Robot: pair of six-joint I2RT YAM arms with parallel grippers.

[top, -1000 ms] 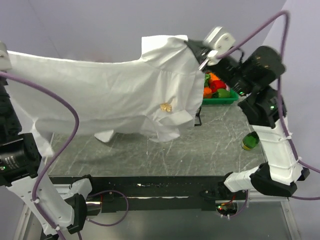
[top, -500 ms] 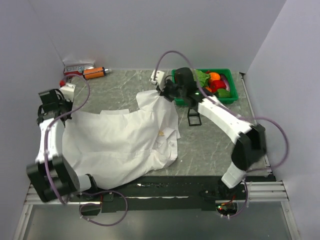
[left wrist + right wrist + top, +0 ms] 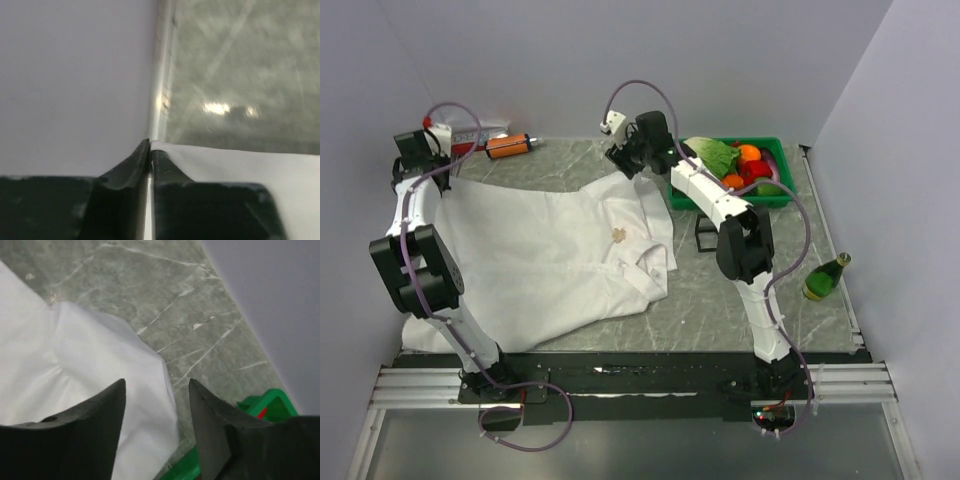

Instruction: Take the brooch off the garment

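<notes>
Grey-green marbled table (image 3: 760, 290) with pale lilac walls around it is the place of the scene. On it, the brooch (image 3: 618, 234) is a tiny gold-tan spot pinned on the white shirt (image 3: 540, 260), on the right part of the chest and a little above the folded collar area. Nothing touches the brooch, and both grippers are well apart from it. In the two wrist views it does not appear.

The shirt lies spread flat over the left and middle of the table, and its lower edge comes near the front edge.

The right gripper (image 3: 624, 162) is at the far top corner of the shirt, behind the brooch. In the right wrist view its fingers stand wide apart (image 3: 156, 385) with nothing between them, above a rounded corner of the cloth (image 3: 75, 360).

The left gripper (image 3: 420, 160) is at the far left corner of the table, near the wall. In its wrist view the two fingers are pressed together (image 3: 150, 145), and a thin edge of the shirt (image 3: 240, 165) is pinched between them.

To the right of the shirt stands a green tray (image 3: 775, 200) with colourful fruit and vegetables, and a small black frame (image 3: 707, 236) is just in front of it. A green bottle (image 3: 823, 278) lies near the right edge. An orange object (image 3: 508, 146) rests by the back wall.
</notes>
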